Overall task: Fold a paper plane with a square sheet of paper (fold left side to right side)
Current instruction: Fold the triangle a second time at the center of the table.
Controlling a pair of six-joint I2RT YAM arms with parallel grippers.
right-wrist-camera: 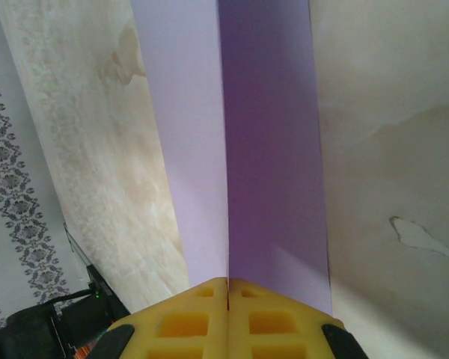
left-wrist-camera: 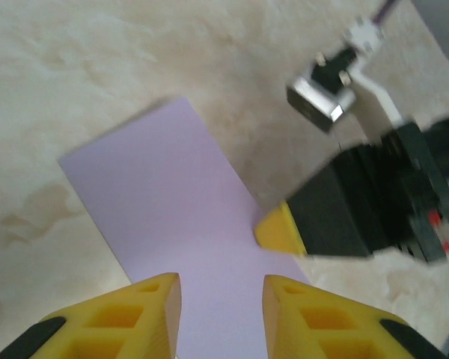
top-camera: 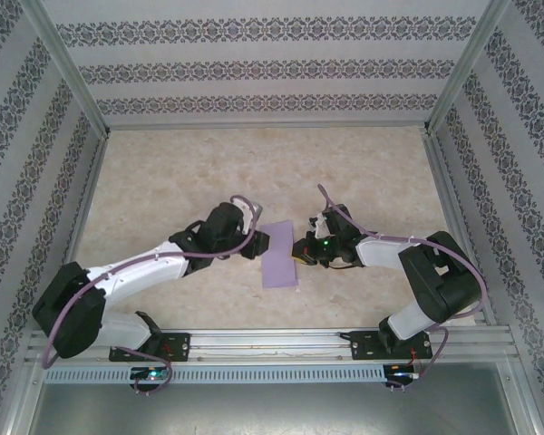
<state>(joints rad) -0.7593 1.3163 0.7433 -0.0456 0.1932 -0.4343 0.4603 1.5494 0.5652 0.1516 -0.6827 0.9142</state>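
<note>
One lavender square sheet of paper (top-camera: 281, 256) lies between the left gripper (top-camera: 256, 245) and right gripper (top-camera: 300, 256). Left wrist: jaws parted, empty above it. Right wrist: jaws closed at its edge, perhaps pinching. Flimsy, slippery; take an edge.

A beige, marbled tabletop (top-camera: 208, 172) spreads before me, and my right wrist view shows a pale stain (right-wrist-camera: 423, 235) on it. Walls (top-camera: 254, 68) papered in light bands of dark floral pattern close it in on three sides, met at the corners by aluminium posts (top-camera: 68, 68). An aluminium rail (top-camera: 272, 343) runs along the near edge, with a slotted strip (top-camera: 272, 373) just below it.
</note>
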